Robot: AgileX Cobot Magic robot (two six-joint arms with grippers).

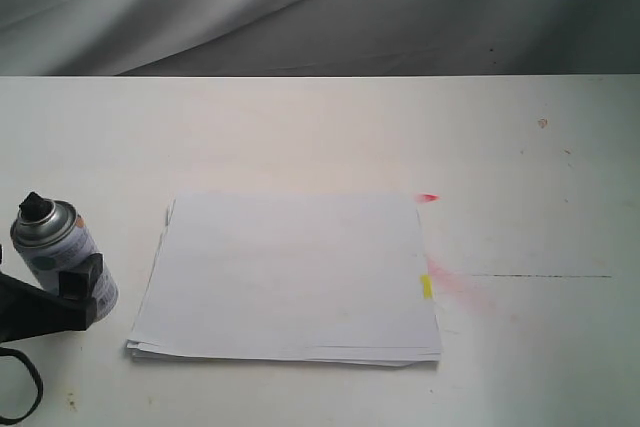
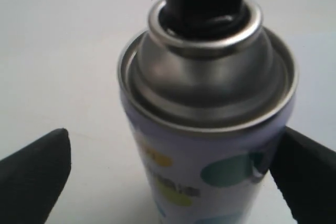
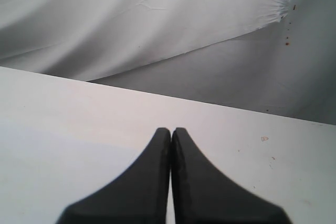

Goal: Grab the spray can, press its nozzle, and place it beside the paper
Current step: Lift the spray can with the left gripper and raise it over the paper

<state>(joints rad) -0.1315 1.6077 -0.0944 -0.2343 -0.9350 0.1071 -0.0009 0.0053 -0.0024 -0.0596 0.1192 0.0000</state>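
**A:** Where is the can sitting?

**B:** The can point(image 1: 62, 252) is standing upright on the white table point(image 1: 300, 127), at the front left. It is sitting well left of the paper point(image 1: 290, 277) and not touching it. The black nozzle point(image 1: 36, 207) is sitting on top.

**A:** Is the left gripper point(image 2: 173, 150) gripping it?

**B:** No. Its 2 fingers point(image 2: 31, 182) are standing wide apart on either side of the can. 1 is showing a clear gap, and the other is sitting right at the label (touching or not, I cannot tell).

**A:** And the right gripper point(image 3: 171, 140)?

**B:** It is hanging over the table, its 2 fingers pressing together on nothing.

**A:** How is the surface looking?

**B:** A red spot point(image 1: 427, 197) is showing at the paper's far right corner. A pink smear point(image 1: 465, 292) is spreading beside the yellow tab point(image 1: 426, 287), and a thin dark line point(image 1: 540, 275) is running off to the right. Behind the table, a grey-white cloth point(image 1: 300, 7) is hanging in folds.
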